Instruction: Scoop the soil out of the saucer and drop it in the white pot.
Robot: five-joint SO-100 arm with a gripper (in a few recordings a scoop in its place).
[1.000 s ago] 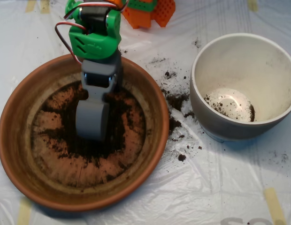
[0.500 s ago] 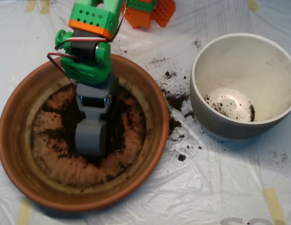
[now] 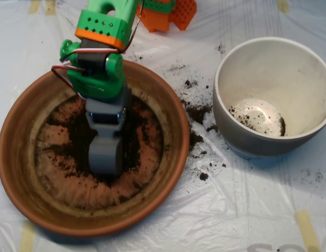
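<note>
Scoop (image 3: 104,157) sat down in the saucer (image 3: 26,173) on the soil (image 3: 134,131), shells still apart. Spilled crumbs lay on the plastic sheet (image 3: 215,220) left of the pot (image 3: 257,142); a few inside. Cut-off grey print at bottom edge, unreadable.

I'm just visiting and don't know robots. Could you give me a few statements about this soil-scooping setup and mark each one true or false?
1. The grey scoop sits over the middle of the terracotta saucer. True.
2. The white pot is filled to the rim with soil. False: only a few crumbs lie at its bottom.
3. Loose soil is spilled on the plastic sheet between saucer and pot. True.
4. The saucer is narrower than the pot. False: the saucer is clearly wider.
5. The pot stands to the left of the saucer. False: it stands to the right.
</note>
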